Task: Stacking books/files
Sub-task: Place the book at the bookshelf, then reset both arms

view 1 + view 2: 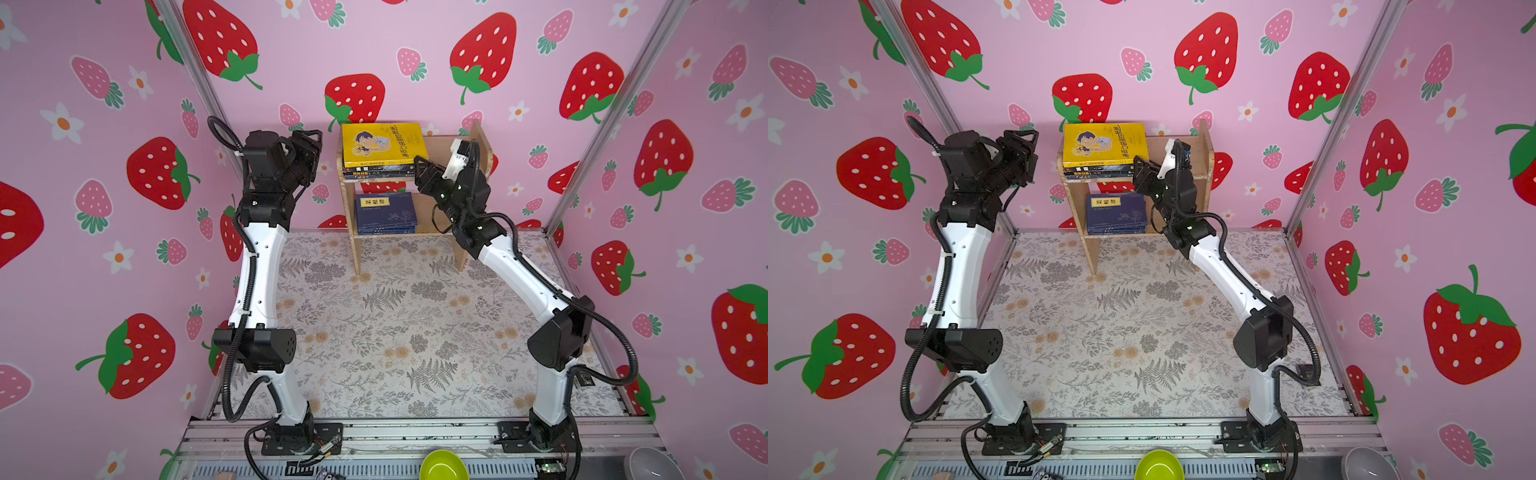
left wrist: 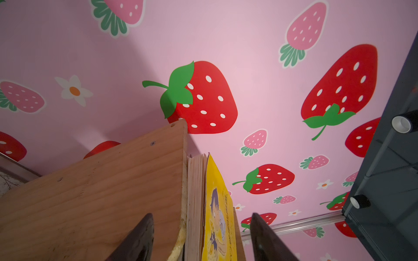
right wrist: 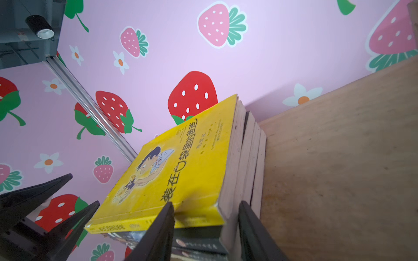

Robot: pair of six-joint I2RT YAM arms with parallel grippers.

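A yellow book (image 1: 382, 143) (image 1: 1102, 143) tops a stack of dark books (image 1: 380, 171) at the left end of a wooden shelf's (image 1: 438, 147) upper board. Navy books (image 1: 385, 212) (image 1: 1117, 212) lie stacked on the lower board. My left gripper (image 1: 316, 143) (image 2: 202, 214) is open beside the shelf's left wall, its jaws to either side of that wall's edge and the stack's page edges (image 2: 195, 192). My right gripper (image 1: 419, 168) (image 3: 206, 203) is open at the stack's near right corner. One finger lies over the yellow cover (image 3: 181, 162), the other beside the page edges.
The shelf stands against the pink strawberry back wall, its right wall (image 1: 482, 141) just behind my right wrist. The floral table (image 1: 395, 324) spreads in front. A green bowl (image 1: 442, 465) and a grey bowl (image 1: 654, 463) sit by the front rail.
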